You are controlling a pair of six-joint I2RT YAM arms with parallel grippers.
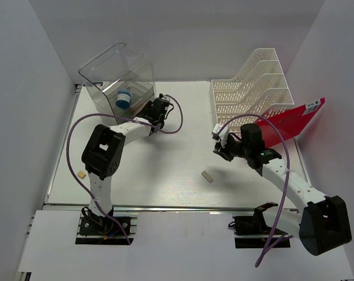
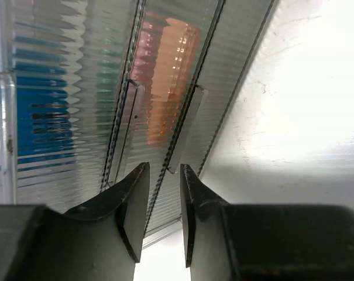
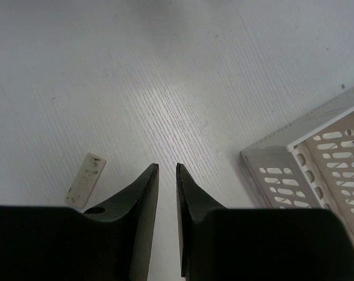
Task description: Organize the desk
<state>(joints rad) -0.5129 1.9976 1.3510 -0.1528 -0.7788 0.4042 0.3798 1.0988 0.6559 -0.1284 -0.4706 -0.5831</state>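
**Bench layout during tidying, seen from overhead and from both wrists.** The bench (image 1: 165,170), a flat white top with a metal rail along its near edge, fills the middle of the overhead view and carries every item shown.

At the far left stands a clear drawer box (image 1: 115,73), tipped back on its base, with a blue and white item (image 1: 124,98) inside. The left claw (image 2: 165,167) sits just beside the box's near right corner, pointing along the ribbed clear wall. Its jaws are drawn almost together, and nothing can be seen between them. This posture suggests work at the box face, a push or a nudge rather than a carry, though whether the claw touches the box cannot be told.

At the far right a white slotted file rack (image 1: 253,88) stands with a red folder (image 1: 294,120) beside it, leaning up against the right wall. The right claw (image 3: 167,165) hangs over bare bench near the rack's front corner, with its jaws likewise nearly closed and gripping nothing.

A small white block (image 1: 207,176) lies loose on the open surface, close to the right claw and on its left in the wrist view. It is probably the next item to be put away. A small tan piece (image 1: 81,174) lies near the left arm's lower section, well apart from both containers.
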